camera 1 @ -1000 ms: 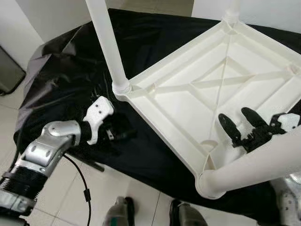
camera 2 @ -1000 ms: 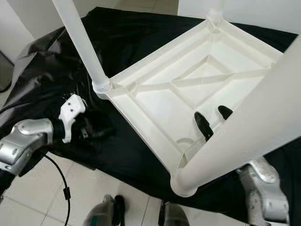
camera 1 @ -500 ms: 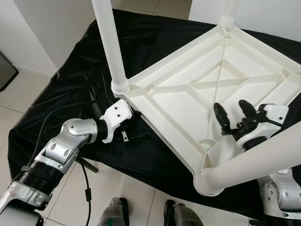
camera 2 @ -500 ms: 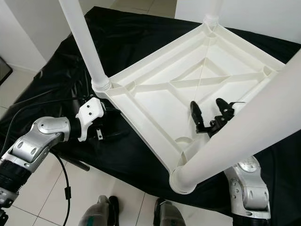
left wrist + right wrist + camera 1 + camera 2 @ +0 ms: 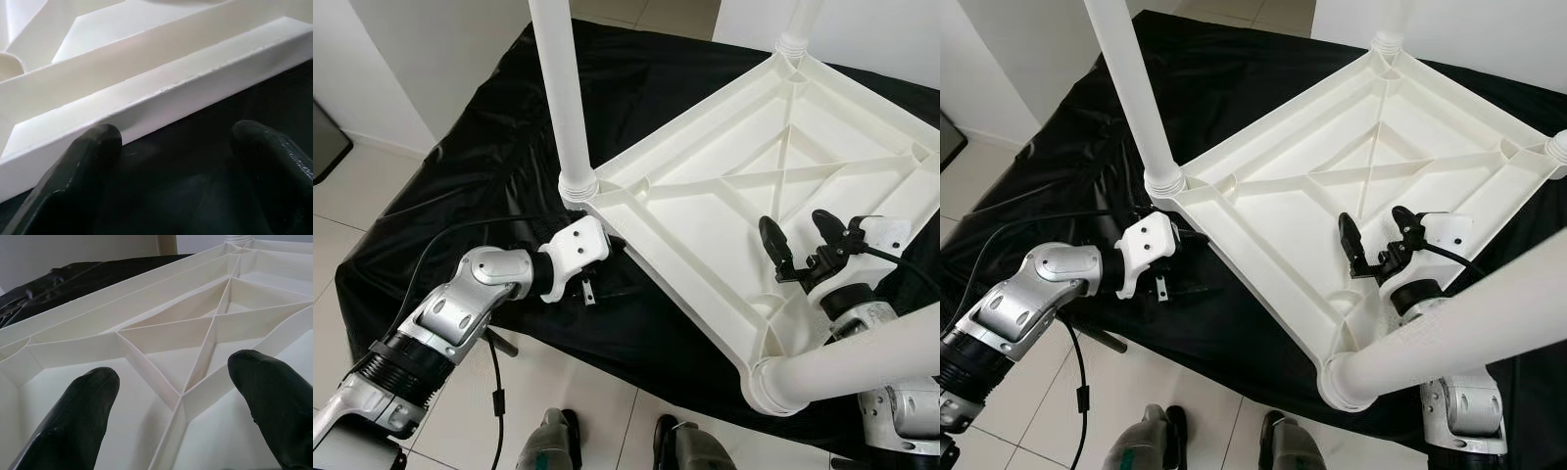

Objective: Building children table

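Since a second ago your left claw point(image 5: 597, 284) has closed in on the upturned table point(image 5: 744, 196), fingers spread beside its rim. Your right claw point(image 5: 798, 245) hovers open above its ribbed underside.

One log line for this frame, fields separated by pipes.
table upside down on black cloth | left gripper open at rim | right gripper open above underside

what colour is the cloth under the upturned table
Black, slightly glossy cloth; clearest in the left eye view.

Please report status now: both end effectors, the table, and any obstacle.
Left end effector open at table top rim. Right end effector open above ribbed underside. Table upside down on black cloth. Near leg crosses right arm.
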`<state>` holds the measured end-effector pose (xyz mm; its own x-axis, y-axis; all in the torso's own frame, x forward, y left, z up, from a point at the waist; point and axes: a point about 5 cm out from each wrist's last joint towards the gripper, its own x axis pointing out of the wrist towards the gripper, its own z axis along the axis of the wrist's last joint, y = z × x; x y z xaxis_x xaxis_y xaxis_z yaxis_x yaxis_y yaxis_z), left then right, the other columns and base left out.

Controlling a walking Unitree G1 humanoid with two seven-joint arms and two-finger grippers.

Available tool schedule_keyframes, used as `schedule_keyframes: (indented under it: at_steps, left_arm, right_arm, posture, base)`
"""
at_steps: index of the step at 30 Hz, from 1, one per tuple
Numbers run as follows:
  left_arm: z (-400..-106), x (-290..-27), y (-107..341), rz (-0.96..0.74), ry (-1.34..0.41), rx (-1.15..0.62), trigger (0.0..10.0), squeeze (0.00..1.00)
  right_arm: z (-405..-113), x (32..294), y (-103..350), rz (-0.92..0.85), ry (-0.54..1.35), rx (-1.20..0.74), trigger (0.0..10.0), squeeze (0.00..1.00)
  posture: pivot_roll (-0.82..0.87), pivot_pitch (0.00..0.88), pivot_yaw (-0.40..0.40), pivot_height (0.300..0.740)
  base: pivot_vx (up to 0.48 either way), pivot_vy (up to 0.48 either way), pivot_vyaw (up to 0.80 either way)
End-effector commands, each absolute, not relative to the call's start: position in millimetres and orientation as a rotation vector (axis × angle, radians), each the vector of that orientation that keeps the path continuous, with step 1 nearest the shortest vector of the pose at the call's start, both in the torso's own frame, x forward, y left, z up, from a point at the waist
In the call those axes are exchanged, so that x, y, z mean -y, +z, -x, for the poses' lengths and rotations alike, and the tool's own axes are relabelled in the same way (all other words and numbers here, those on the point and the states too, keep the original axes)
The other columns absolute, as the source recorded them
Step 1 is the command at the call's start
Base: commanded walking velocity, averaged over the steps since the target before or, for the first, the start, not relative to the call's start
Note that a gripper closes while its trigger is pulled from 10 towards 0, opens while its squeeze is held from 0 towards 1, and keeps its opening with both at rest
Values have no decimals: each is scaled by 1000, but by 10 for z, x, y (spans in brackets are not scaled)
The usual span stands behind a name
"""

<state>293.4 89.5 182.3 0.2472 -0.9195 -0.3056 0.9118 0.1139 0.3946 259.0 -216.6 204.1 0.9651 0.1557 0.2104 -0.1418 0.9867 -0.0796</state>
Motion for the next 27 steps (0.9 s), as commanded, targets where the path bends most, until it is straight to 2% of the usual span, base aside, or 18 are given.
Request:
schedule_keyframes:
  at_steps: [1, 12, 27]
  left_arm:
    - [-2780, -818, 1788, -647, -1593, -9, 10000, 0]
    - [-2783, -1021, 2122, -712, -1548, 51, 10000, 0]
    - [-2878, -785, 2076, -721, -1611, 80, 10000, 0]
  right_arm:
    - [-2590, 2189, 1991, 67, 137, 190, 10000, 0]
    - [-2590, 2220, 1980, 82, 122, 187, 10000, 0]
    - [-2596, 2278, 2009, 95, 103, 197, 10000, 0]
  posture:
    - [73, 257, 0, 740]
    - [77, 254, 10, 740]
    - [48, 252, 23, 740]
  base:
    - [0, 0, 0]
    - [0, 0, 0]
    - [0, 0, 0]
